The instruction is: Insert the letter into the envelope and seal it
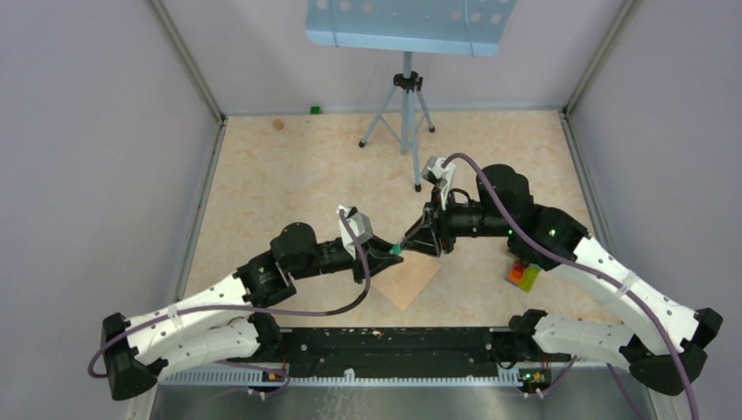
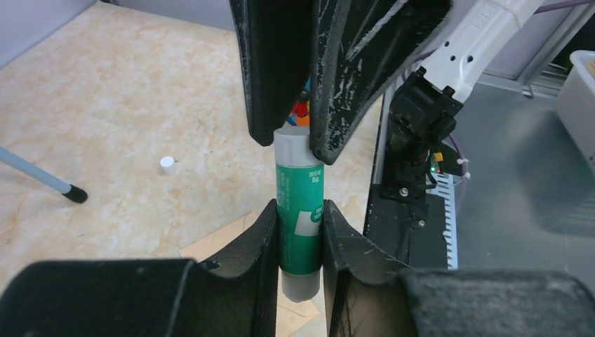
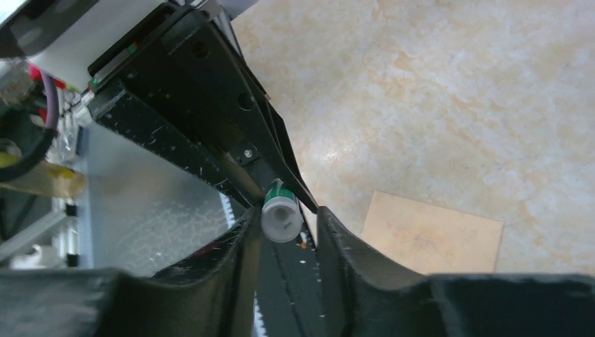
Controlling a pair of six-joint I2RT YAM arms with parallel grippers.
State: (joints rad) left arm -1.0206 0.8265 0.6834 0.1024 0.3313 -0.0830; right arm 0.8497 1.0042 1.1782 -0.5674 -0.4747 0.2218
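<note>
A green glue stick (image 2: pixel 299 210) hangs above the table, and my left gripper (image 2: pixel 300 210) is shut on its green body. My right gripper (image 2: pixel 292 144) comes from the opposite side, its two fingertips loosely around the stick's grey far end (image 3: pixel 282 219). In the top view both grippers (image 1: pixel 395 250) meet tip to tip over the table's near middle. The tan envelope (image 1: pixel 411 278) lies flat right under them and also shows in the right wrist view (image 3: pixel 431 235). The letter is not in view as a separate sheet.
A music stand's tripod (image 1: pixel 404 105) stands at the back middle. A coloured block (image 1: pixel 523 276) lies by the right arm. A small white cylinder (image 2: pixel 167 164) sits on the table. A grey bin (image 2: pixel 579 98) is beyond the near edge.
</note>
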